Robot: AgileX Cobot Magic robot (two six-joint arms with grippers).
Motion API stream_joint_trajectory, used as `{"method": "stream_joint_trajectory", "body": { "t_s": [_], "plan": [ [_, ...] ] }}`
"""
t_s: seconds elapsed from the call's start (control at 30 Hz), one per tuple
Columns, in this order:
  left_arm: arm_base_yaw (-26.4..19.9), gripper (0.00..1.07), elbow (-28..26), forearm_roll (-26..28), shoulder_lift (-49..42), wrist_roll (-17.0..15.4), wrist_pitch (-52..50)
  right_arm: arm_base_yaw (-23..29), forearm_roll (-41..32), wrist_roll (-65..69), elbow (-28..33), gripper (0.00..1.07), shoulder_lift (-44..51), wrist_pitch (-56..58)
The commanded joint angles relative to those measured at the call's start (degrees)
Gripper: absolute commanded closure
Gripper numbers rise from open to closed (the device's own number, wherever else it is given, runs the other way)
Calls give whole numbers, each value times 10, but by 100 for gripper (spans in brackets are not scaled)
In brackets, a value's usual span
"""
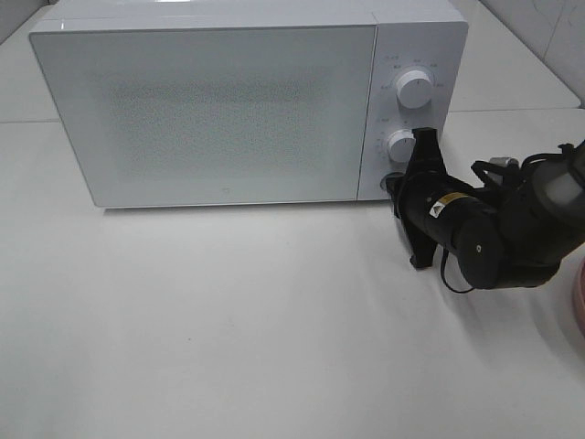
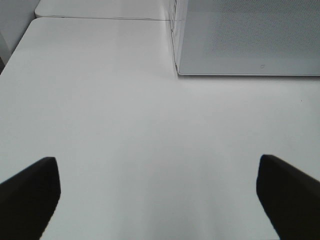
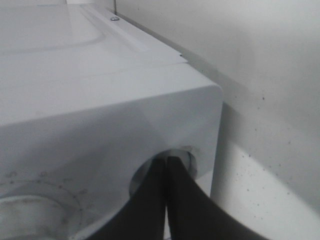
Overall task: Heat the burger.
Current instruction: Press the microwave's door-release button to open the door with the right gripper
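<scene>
Up high, the white microwave (image 1: 228, 110) sits door shut on the table (image 1: 228, 320). The right gripper (image 1: 395, 186) noses in at the control panel's bottom corner, under the two knobs (image 1: 400, 144). The right wrist view gives the detail: jaws pressed together, the right gripper's (image 3: 166, 159) tips inside a round recess (image 3: 186, 155) in the panel.

The left gripper (image 2: 156, 165) appears only in its own wrist view, jaws spread wide over bare table with nothing between them.

A pink plate (image 1: 578, 302) edge peeks in at the right. The burger shows in no view, so I can't place it.
</scene>
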State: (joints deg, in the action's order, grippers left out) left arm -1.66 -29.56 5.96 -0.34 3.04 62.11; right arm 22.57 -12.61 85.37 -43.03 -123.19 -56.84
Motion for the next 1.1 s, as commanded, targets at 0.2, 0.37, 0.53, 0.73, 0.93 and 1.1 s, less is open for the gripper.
{"method": "stream_joint_trajectory", "body": {
  "t_s": [0.2, 0.37, 0.53, 0.73, 0.93, 1.1],
  "plan": [
    [-2, 7, 0, 5, -2, -3, -9, -7, -49, -54, -57, 107, -1, -73],
    [-2, 7, 0, 5, -2, -3, -9, -7, -69, -77, -69, 107, -1, -101],
    [-2, 7, 0, 5, -2, -3, -9, -7, -77, -89, -67, 107, -1, -92],
    [-2, 7, 0, 5, -2, -3, -9, -5, -76, -83, -42, 107, 10, -45],
    [-2, 7, 0, 5, -2, -3, -9, -5, -41, -62, -5, 107, 33, -7],
    [-2, 7, 0, 5, -2, -3, -9, -5, -25, -46, 25, 107, 49, 18]
  ]
}}
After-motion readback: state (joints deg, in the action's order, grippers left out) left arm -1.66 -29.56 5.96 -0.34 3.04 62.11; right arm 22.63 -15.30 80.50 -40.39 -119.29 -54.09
